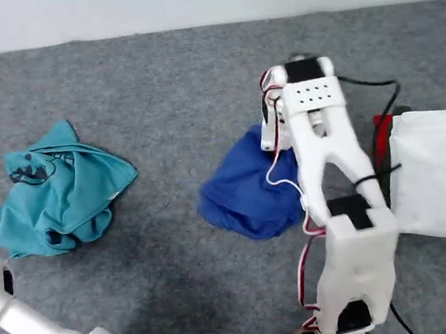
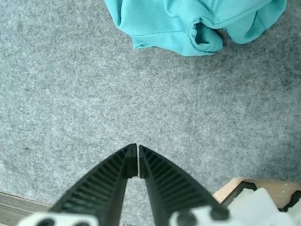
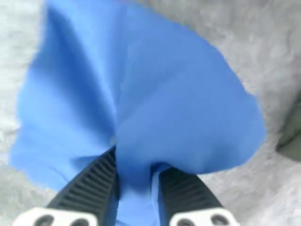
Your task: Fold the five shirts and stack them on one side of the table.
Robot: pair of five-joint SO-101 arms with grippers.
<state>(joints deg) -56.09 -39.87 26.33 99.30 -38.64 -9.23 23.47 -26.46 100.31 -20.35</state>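
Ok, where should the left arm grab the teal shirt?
Probably the sleeve cuff of the teal shirt, on its edge nearest the left gripper, coming from the arm's side: it bulges out as a raised loop. The gripper is shut, so open it first.

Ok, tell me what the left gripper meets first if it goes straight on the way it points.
Probably the bare grey mat just beyond the shut left gripper. The teal shirt lies farther along that line and would come first only if the gripper runs level; depth is unclear.
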